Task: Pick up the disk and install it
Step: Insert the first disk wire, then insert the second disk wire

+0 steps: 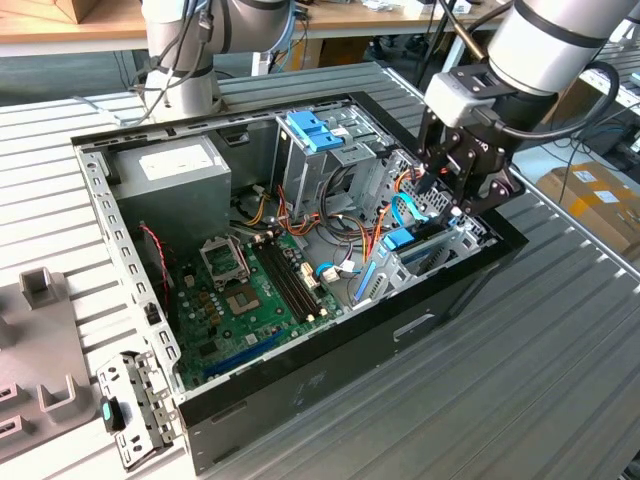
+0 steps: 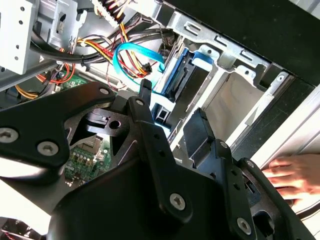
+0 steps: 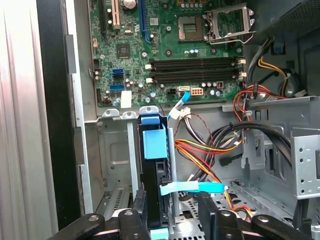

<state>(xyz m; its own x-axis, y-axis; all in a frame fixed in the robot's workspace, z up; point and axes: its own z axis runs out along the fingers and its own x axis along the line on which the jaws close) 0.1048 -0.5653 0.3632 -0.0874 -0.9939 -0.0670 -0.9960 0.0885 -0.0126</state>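
The disk [image 3: 152, 142] stands on edge in a slot of the metal drive bay [image 3: 112, 150] at the front corner of the open computer case [image 1: 300, 385]. Its light blue carrier end faces the first wrist view. In the second wrist view the disk's blue rail [image 2: 177, 75] shows beside the bay wall. My gripper [image 3: 173, 212] hangs just above the bay, open. Its black fingers [image 3: 140, 215] stand either side of the disk's top edge, and the gap is wider than the disk. In the exterior view the gripper [image 1: 455, 205] is over the case's right end, above the disk [image 1: 400, 238].
Bundles of orange, yellow and black wires [image 3: 215, 145] and a blue flat cable [image 2: 132, 52] run close by the bay. The motherboard [image 1: 250, 300], grey power-supply box [image 1: 175, 165] and tall cage with blue latch [image 1: 315, 130] fill the case. A person's hand [image 2: 292, 175] rests outside the case wall.
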